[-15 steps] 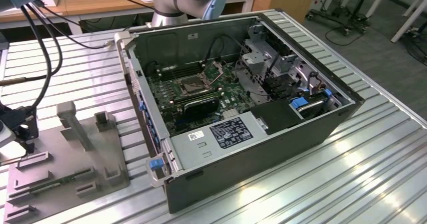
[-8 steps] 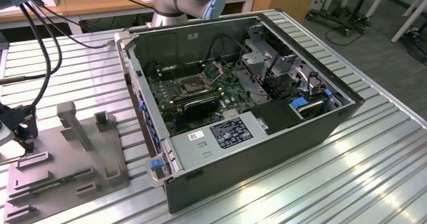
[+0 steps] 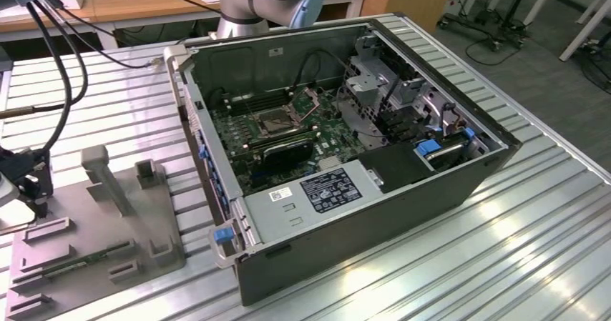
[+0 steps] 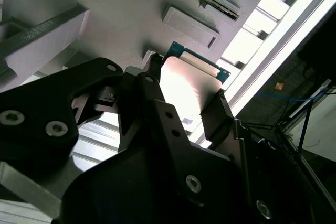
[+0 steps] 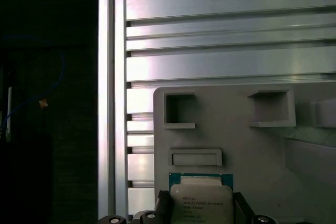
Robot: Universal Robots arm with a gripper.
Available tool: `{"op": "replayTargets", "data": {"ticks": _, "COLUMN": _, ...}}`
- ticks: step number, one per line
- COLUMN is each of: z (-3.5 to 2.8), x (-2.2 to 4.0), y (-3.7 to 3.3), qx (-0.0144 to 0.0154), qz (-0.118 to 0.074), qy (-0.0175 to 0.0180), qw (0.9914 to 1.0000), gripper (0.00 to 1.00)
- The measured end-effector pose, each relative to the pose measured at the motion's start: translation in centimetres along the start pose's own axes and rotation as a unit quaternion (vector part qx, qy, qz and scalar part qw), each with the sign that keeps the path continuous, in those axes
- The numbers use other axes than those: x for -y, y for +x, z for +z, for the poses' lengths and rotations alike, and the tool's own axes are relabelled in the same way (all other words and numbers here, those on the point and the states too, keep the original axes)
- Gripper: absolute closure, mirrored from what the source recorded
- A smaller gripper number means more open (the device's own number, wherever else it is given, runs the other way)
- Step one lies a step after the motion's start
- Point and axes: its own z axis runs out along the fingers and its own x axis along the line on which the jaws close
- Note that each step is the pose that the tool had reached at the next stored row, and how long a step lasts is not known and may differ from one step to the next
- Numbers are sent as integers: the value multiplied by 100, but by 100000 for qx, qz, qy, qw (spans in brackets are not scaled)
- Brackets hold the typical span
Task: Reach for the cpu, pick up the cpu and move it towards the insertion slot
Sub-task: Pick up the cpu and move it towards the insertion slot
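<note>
Over the grey tray (image 5: 236,145), clamping the cpu (image 5: 200,199) by opposite edges with the gripper (image 4: 185,87). Probably handling light, stiff, fragile; favouring rims.

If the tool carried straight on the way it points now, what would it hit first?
Most likely the cpu, which lies directly ahead of the tool on the grey holder, with the holder's surface just beyond it. Depth is hard to judge, so they may be touching.

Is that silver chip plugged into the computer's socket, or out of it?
Out. The gripper clamps the cpu at the grey holder, apart from the insertion slot inside the open case.
</note>
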Motion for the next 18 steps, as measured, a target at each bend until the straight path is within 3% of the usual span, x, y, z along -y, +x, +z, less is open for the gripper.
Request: {"op": "replayTargets", "data": {"ticks": 18, "z": -42, "x": -2, "y": 1, "qx": -13, "qz": 1, "qy": -138, "qw": 100000, "gripper": 45}}
